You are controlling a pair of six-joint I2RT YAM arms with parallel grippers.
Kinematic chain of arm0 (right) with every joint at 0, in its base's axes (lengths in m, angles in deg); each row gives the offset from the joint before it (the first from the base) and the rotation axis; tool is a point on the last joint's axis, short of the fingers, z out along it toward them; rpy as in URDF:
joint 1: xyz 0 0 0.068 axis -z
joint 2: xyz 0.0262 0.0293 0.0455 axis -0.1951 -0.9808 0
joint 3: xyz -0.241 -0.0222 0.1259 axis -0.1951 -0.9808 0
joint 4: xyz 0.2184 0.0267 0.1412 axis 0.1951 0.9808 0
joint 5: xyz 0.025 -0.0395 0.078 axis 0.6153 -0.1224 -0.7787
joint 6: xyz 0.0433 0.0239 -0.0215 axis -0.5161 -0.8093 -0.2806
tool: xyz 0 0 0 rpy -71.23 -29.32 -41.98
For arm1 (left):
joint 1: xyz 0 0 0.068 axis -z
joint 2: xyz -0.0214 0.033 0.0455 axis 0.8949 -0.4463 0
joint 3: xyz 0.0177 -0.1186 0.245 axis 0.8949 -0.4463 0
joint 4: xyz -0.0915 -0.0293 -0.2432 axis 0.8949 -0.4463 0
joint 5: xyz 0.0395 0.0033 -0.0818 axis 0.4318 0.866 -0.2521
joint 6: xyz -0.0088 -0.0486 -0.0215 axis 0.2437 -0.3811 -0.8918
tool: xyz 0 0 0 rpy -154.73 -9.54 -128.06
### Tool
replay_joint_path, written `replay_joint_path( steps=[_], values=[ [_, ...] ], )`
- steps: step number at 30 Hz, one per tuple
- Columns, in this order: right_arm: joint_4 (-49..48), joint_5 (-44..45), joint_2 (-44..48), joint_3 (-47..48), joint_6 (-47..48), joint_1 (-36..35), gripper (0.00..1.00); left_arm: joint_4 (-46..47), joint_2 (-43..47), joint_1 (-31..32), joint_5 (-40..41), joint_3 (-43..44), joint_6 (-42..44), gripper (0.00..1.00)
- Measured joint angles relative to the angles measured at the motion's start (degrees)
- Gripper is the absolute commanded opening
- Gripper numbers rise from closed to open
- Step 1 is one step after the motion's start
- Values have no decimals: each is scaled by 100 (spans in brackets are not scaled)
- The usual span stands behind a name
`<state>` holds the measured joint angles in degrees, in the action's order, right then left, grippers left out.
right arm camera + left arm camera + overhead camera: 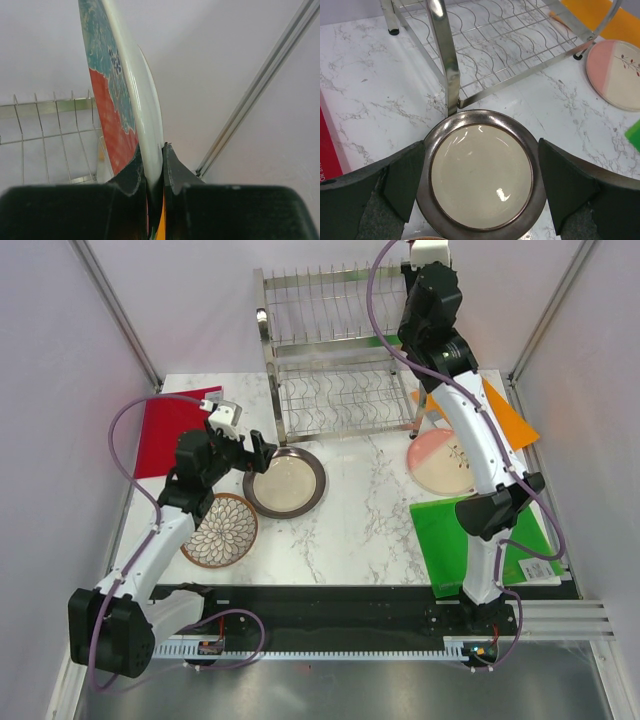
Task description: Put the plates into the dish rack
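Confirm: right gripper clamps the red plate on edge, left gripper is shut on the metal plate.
Not shut: the left gripper stands open, fingers either side of the metal plate, per the left wrist view. The right gripper does clamp the red plate on edge.

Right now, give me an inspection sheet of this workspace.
Surface: marble tabletop, no spills seen.
Job's things: dish rack, no plate seen in it; metal plate, brown petal plate and pink-and-cream plate lie flat; red plate held on edge.
Clutter: red board, orange board, green board, all flat.
Grippers: left gripper open, fingers either side of metal plate; right gripper shut on red plate's rim.
Cables: purple cables loop along both arms.
Surroundings: white walls, frame posts.
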<state>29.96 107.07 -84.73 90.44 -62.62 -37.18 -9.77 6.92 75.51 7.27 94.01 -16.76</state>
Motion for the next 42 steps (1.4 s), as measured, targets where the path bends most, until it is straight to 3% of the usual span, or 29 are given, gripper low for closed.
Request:
replay_joint_path(
  steps=[23,42],
  values=[
    [236,-157,-601,175,-260,142,0,72,-136,0,39,-120,2,100],
    [409,-940,-645,175,-627,435,0,177,-199,0,28,-214,2,100]
  ],
)
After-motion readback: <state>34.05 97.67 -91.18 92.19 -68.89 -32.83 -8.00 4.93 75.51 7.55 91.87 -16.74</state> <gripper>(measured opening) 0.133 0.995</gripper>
